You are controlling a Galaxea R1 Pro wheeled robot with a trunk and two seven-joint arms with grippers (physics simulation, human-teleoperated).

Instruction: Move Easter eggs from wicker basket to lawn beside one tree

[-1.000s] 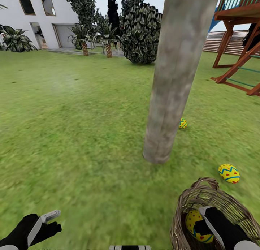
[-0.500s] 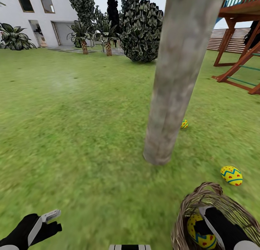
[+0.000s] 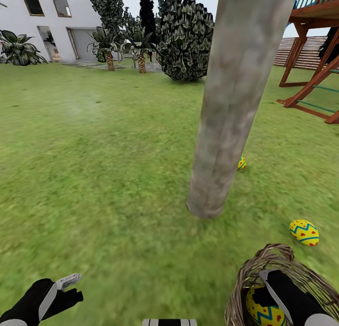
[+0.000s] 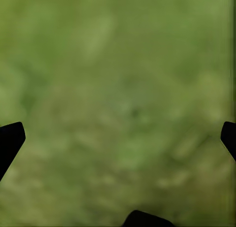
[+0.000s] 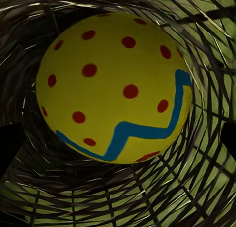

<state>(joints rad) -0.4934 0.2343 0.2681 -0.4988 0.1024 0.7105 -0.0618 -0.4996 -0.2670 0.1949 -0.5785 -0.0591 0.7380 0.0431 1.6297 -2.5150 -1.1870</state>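
Note:
The wicker basket [image 3: 245, 281] stands on the lawn [image 3: 108, 175] at the lower right. One Easter egg [image 3: 260, 311] lies inside it. My right gripper [image 3: 260, 290] reaches down into the basket, open, just above that egg [image 5: 113, 86]; its dark fingertips [image 5: 10, 145] stand wide on either side without touching it. A second egg [image 3: 304, 232] lies on the grass right of the tree [image 3: 221, 128]. A third egg [image 3: 241, 163] peeks out behind the trunk. My left gripper [image 3: 71, 288] hangs open over bare grass [image 4: 118, 89].
A wooden play frame [image 3: 310, 81] stands at the far right. Dark bushes [image 3: 184, 38], small palms [image 3: 109, 57] and a white house [image 3: 56, 20] line the back. Open grass stretches left of the trunk.
The whole picture has shifted slightly, so the camera moved; the basket and eggs sit a little lower in view. Both grippers stay open, the right one still inside the basket.

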